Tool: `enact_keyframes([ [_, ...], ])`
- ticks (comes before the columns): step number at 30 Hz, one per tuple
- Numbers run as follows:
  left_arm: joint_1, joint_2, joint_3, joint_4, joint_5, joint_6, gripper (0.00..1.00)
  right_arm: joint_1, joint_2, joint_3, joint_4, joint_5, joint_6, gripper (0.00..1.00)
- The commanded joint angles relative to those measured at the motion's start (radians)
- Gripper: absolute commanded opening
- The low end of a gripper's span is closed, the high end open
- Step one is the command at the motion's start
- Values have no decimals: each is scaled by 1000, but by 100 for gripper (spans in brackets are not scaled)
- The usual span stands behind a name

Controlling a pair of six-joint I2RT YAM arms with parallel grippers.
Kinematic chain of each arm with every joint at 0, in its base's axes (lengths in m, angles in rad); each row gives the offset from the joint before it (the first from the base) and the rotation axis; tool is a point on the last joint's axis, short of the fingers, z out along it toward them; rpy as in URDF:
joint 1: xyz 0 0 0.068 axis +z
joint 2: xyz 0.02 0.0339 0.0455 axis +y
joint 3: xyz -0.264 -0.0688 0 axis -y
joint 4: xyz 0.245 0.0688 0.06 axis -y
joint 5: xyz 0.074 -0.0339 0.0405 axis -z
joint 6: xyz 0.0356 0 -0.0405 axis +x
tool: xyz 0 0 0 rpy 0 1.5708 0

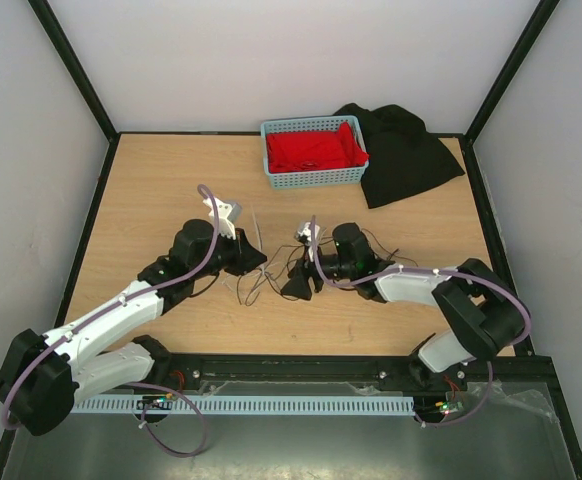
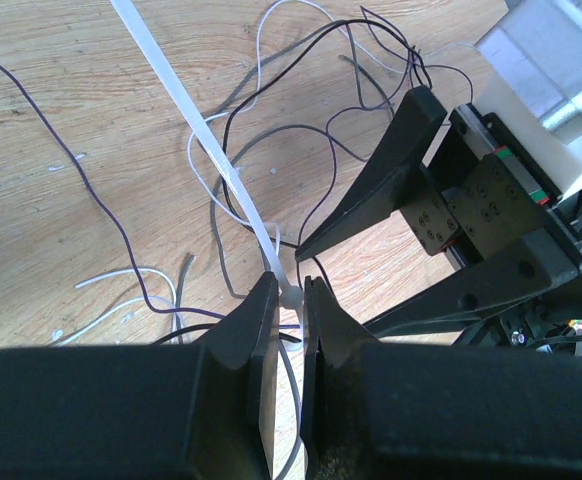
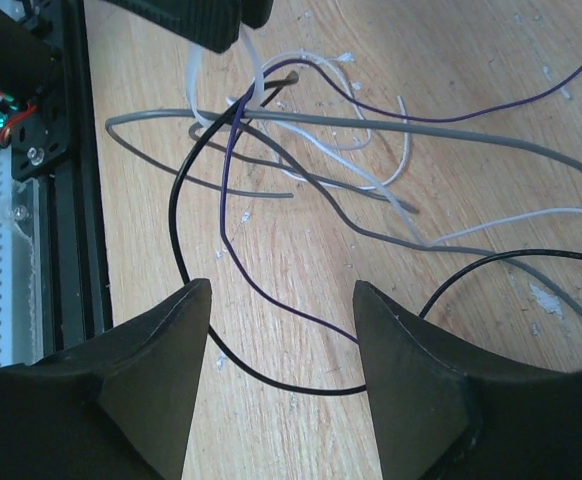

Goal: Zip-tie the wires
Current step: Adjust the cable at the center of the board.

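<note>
The wires (image 1: 271,278) are thin black, grey, white and purple strands in loose loops on the wooden table between my two grippers. My left gripper (image 1: 255,262) is shut on the head of a white zip tie (image 2: 291,296); its strap (image 2: 186,105) runs up and away over the wires (image 2: 271,110). My right gripper (image 1: 299,284) is open, just right of the tangle and pointing at it. In the right wrist view its jaws (image 3: 283,290) stand wide apart above a black loop (image 3: 176,230) and a purple strand (image 3: 271,290), holding nothing. The zip tie (image 3: 256,65) shows at the top.
A light blue basket (image 1: 314,180) holding a red cloth stands at the back centre. A black cloth (image 1: 406,155) lies to its right. A black rail (image 1: 301,365) runs along the near table edge, close to the wires in the right wrist view (image 3: 66,200).
</note>
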Motion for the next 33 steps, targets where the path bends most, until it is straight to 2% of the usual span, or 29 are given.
enact_keyframes([
  [1,4,1,17,-1,2,5,0,30,35,33,-16,-56,-56,70],
  [10,4,13,22,-2,14,1,0,76,114,88,27,22,-57,69],
  [15,4,25,15,-2,14,-4,0,77,135,96,65,47,-50,63],
  [16,4,26,16,-2,13,-5,0,77,136,95,70,50,-49,61],
  [19,4,27,18,-4,9,-4,0,77,129,88,74,56,-52,45],
  [26,4,36,28,-13,12,-9,0,76,89,68,82,121,-49,42],
  [29,4,35,28,-13,14,-12,0,76,86,59,117,146,-31,27],
  [33,4,26,29,-18,9,-20,0,77,82,49,154,160,-13,18],
])
